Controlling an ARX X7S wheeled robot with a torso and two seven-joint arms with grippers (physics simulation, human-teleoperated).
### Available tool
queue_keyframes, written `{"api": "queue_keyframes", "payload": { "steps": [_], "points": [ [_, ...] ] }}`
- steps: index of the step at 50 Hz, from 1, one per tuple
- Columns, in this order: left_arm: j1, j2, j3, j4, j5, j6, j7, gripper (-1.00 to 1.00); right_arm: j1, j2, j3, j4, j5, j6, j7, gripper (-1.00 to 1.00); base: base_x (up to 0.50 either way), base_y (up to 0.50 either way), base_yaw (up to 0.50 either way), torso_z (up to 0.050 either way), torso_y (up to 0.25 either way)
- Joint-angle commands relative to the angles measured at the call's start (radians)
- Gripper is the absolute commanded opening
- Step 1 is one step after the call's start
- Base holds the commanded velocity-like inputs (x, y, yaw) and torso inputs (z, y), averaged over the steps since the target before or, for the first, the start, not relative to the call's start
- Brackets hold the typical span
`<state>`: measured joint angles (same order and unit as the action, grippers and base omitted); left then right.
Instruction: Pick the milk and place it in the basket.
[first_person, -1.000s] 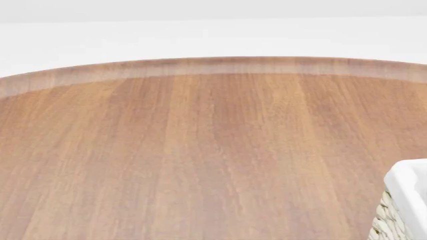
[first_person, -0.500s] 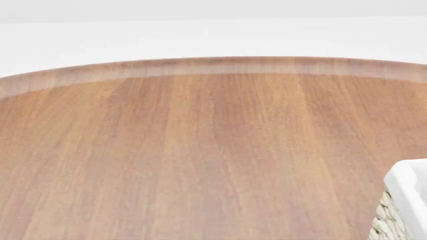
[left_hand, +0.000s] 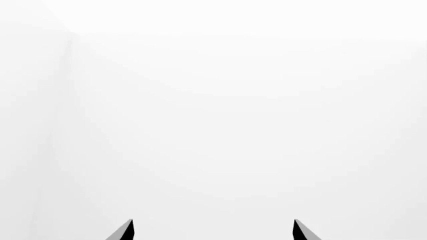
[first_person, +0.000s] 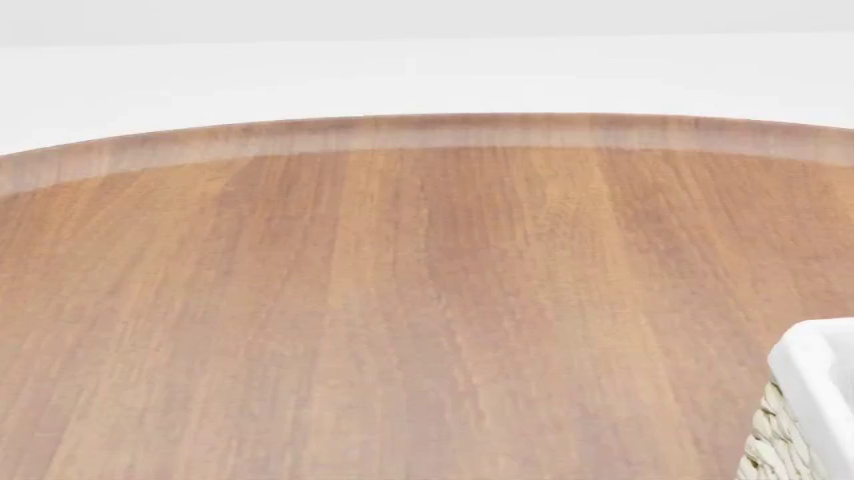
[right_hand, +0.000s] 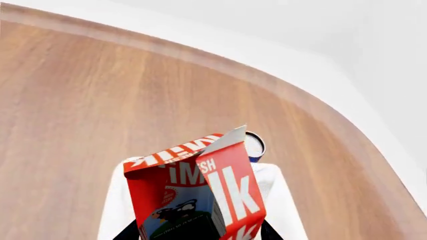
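The right pincer (right_hand: 200, 235) pinches the small gable-top milk carton (right_hand: 200, 195), red top with white lettering over a blue-green lower part, its dark fingers showing at either side of the base; the carton's long axis runs straight out from the pincer, above the brown wooden round desk (right_hand: 80, 100). The large woven cream wicker basket (first_person: 814, 400) with its white cloth liner shows only as a corner at the head view's right edge, the right arm's side, so that arm is probably the nearer. The left pincer (left_hand: 212, 231) is spread and empty, facing blank white.
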<state>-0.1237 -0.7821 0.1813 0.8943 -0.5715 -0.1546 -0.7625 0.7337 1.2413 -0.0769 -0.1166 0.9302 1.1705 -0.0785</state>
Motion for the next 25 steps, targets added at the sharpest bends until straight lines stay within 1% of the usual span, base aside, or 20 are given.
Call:
{"api": "queue_keyframes", "payload": {
  "steps": [1,6,20,25],
  "points": [
    [-0.006,0.016,-0.015,-0.004,0.012,0.0,0.02,1.0,-0.049,-0.003,0.053,0.007,-0.05,-0.012,-0.003,-1.0,0.0,0.0,0.0,0.0,0.0],
    [-0.004,0.016,-0.013,-0.006,0.015,0.001,0.021,1.0,-0.105,-0.003,0.09,0.009,-0.039,-0.023,0.011,-1.0,0.0,0.0,0.0,0.0,0.002],
    [0.001,0.016,-0.011,-0.009,0.019,0.007,0.021,1.0,-0.15,-0.027,0.11,0.022,-0.05,-0.05,0.037,-1.0,0.0,0.0,0.0,0.001,0.001],
    [0.005,0.014,-0.013,-0.007,0.018,0.009,0.019,1.0,-0.124,-0.036,0.114,0.022,-0.058,-0.061,0.05,-1.0,0.0,0.0,0.0,0.0,0.002]
  ]
}}
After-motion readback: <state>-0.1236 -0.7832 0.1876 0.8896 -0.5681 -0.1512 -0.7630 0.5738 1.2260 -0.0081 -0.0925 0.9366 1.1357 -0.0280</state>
